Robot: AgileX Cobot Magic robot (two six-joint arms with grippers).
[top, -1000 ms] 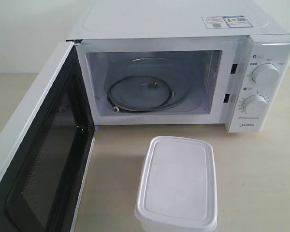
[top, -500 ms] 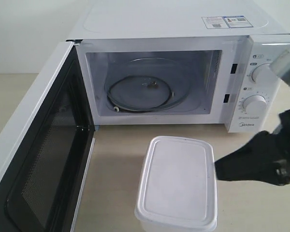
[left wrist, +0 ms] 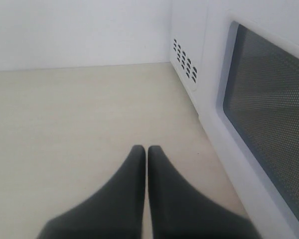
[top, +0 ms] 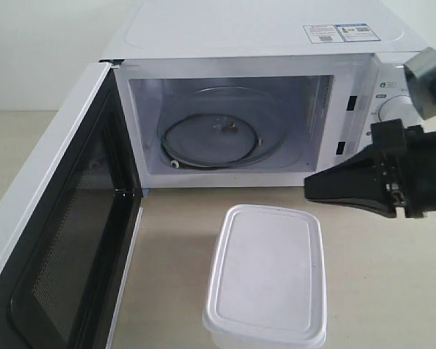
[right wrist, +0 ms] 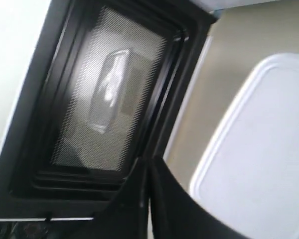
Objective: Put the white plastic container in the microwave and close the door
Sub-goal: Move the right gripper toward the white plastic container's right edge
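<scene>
The white plastic container (top: 265, 273) stands lidded on the table in front of the microwave (top: 261, 29), whose door (top: 65, 240) is swung wide to the left, black mesh inner face showing. My right gripper (top: 307, 187) is shut and empty. It hangs above the container's far right corner, pointing left across the oven's front. In the right wrist view the shut right gripper (right wrist: 148, 162) sits between the door (right wrist: 109, 89) and the container (right wrist: 259, 159). My left gripper (left wrist: 143, 148) is shut with nothing in it, low over the table beside the door's outer window (left wrist: 269, 114).
A glass turntable (top: 214, 138) lies in the open cavity. The upper knob (top: 394, 109) shows on the right panel; my right arm covers the lower one. Bare beige table (top: 182, 240) lies between the door and the container. A white wall (left wrist: 79, 30) stands behind.
My right gripper has come in from the right edge, descended and moved left, from high beside the container's right side to above its far right corner. The container and door have not moved.
</scene>
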